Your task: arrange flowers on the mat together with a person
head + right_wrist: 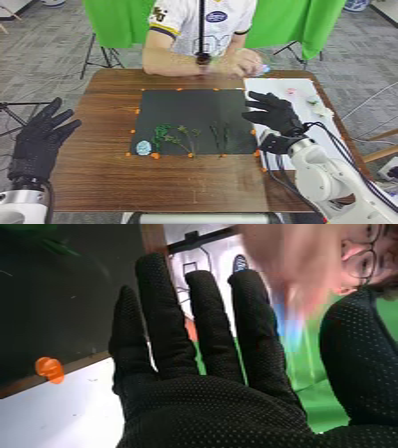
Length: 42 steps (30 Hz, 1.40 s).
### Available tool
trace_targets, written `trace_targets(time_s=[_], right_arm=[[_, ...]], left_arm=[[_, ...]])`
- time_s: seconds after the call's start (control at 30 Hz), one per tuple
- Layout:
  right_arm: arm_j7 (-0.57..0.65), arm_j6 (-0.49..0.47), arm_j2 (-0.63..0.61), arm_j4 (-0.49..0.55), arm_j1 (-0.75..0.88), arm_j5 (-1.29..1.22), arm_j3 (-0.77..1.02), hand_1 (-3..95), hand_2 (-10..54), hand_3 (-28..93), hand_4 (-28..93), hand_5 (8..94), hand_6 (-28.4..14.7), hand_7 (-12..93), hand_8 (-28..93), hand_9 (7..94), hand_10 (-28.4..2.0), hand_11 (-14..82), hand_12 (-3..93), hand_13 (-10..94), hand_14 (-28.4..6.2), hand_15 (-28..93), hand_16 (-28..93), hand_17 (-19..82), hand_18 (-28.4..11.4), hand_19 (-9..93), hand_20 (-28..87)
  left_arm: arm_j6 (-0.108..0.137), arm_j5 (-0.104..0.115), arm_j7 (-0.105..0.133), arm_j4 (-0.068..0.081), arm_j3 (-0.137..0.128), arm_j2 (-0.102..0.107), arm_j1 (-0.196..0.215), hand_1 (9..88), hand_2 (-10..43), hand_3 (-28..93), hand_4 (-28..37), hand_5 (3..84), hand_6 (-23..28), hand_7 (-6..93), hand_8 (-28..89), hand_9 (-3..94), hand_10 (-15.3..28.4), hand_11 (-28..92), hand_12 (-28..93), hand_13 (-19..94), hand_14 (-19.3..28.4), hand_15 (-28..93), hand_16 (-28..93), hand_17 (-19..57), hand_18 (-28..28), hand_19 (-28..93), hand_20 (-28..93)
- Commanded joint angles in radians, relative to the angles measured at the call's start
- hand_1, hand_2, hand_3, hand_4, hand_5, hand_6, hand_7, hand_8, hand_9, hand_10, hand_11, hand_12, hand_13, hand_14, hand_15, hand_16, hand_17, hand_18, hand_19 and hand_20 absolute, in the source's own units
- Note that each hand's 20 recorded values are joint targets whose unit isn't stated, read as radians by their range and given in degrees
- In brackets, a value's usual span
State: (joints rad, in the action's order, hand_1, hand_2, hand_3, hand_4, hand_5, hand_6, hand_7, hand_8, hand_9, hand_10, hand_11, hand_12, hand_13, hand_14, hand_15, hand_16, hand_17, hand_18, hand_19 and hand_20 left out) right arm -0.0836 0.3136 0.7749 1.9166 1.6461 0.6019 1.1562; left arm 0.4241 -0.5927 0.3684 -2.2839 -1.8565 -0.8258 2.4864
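Right hand (274, 116) open wide, empty, near the dark mat (182, 107); left hand (40, 142) open, empty, left of it.

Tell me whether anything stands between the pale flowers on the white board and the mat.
Yes: in the head view, the right hand is between the pale flowers and the mat, at the mat's right edge. Nothing else visible blocks the way.
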Motion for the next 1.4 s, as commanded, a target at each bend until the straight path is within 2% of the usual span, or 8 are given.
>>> trace_targets(time_s=[0.03,0.17,0.27,0.47,0.93,1.03,1.1,1.4], right_arm=[[-0.006,-0.007,-0.009,0.007,0.008,0.003,0.008,18.2,8.3,81,-26,53.0,1.7,17,-14,53.1,-15.2,10.2,13.2,46,-20.6,35,12,11,-23.2,48,19],[-0.012,-0.005,-0.013,0.007,0.004,-0.001,0.003,18.2,8.3,81,-26,53.0,1.7,17,-14,53.1,-15.2,10.2,13.1,46,-20.6,35,12,11,-23.2,48,19],[-0.017,-0.008,-0.015,0.004,-0.004,-0.003,-0.002,18.2,8.4,81,-26,53.1,1.8,17,-14,53.2,-15.2,10.2,13.1,46,-20.6,35,12,11,-23.2,48,19],[-0.016,-0.008,-0.014,0.003,-0.004,-0.001,-0.001,18.1,8.4,81,-26,53.1,1.7,17,-14,53.2,-15.2,10.1,13.1,46,-20.6,35,12,11,-23.2,47,19],[-0.027,-0.002,-0.024,0.004,-0.017,-0.007,-0.01,18.1,8.4,81,-26,53.0,1.7,17,-14,53.3,-15.2,10.2,13.2,46,-20.6,35,12,11,-23.2,48,19],[-0.014,0.024,-0.026,0.01,-0.016,0.029,-0.005,18.1,8.4,81,-26,52.9,1.6,16,-14,53.2,-15.2,10.3,13.3,46,-20.5,36,12,11,-23.3,48,19],[-0.012,0.046,-0.027,0.016,-0.014,0.045,0.0,18.2,8.3,81,-26,52.6,1.6,16,-14,52.8,-15.2,10.3,13.4,46,-20.4,36,12,11,-24.5,50,20],[0.108,0.168,-0.042,0.063,-0.008,0.262,0.024,20.4,6.5,79,-25,50.1,1.3,16,-13,50.9,-15.6,10.0,13.7,48,-20.4,41,12,19,-26.2,60,21]], left_arm=[[0.0,-0.007,-0.01,0.001,0.004,-0.009,0.018,20.4,7.2,76,-24.9,30.9,4.1,10.3,-9,30.2,14.2,18,11,21,21.1,43,-5,-8.2,16.7,36,15],[-0.001,-0.007,-0.009,0.003,0.007,-0.007,0.015,20.4,7.2,76,-24.9,30.9,4.1,10.3,-9,30.2,14.3,18,11,21,21.1,43,-5,-8.2,16.7,36,15],[0.004,0.001,0.004,0.003,0.009,0.0,0.017,20.5,7.2,76,-24.9,30.9,4.1,10.3,-9,30.1,14.3,18,11,21,21.1,43,-5,-8.2,16.7,36,15],[0.003,-0.003,-0.001,0.004,0.009,-0.005,0.012,20.5,7.2,76,-24.9,30.8,4.0,10.4,-9,30.1,14.2,18,11,21,21.1,43,-5,-8.2,16.7,36,15],[0.006,0.005,0.014,0.006,0.015,0.009,0.014,20.4,7.3,76,-24.8,30.8,4.1,10.4,-9,30.1,14.3,18,11,21,21.2,43,-5,-8.3,16.7,36,15],[0.006,0.005,0.015,0.006,0.016,0.01,0.013,20.4,7.3,76,-24.8,30.8,4.1,10.3,-9,30.1,14.3,18,11,21,21.1,43,-5,-8.3,16.7,36,15],[0.003,-0.003,0.004,0.006,0.014,0.004,0.007,20.4,7.3,76,-24.9,30.8,4.1,10.3,-9,30.2,14.4,18,11,21,21.2,43,-5,-8.3,16.7,36,15],[0.007,0.005,0.015,0.005,0.015,0.012,0.013,20.6,7.3,76,-24.8,30.9,4.1,10.4,-9,30.1,14.3,18,11,21,21.1,43,-5,-8.3,16.7,36,15]])
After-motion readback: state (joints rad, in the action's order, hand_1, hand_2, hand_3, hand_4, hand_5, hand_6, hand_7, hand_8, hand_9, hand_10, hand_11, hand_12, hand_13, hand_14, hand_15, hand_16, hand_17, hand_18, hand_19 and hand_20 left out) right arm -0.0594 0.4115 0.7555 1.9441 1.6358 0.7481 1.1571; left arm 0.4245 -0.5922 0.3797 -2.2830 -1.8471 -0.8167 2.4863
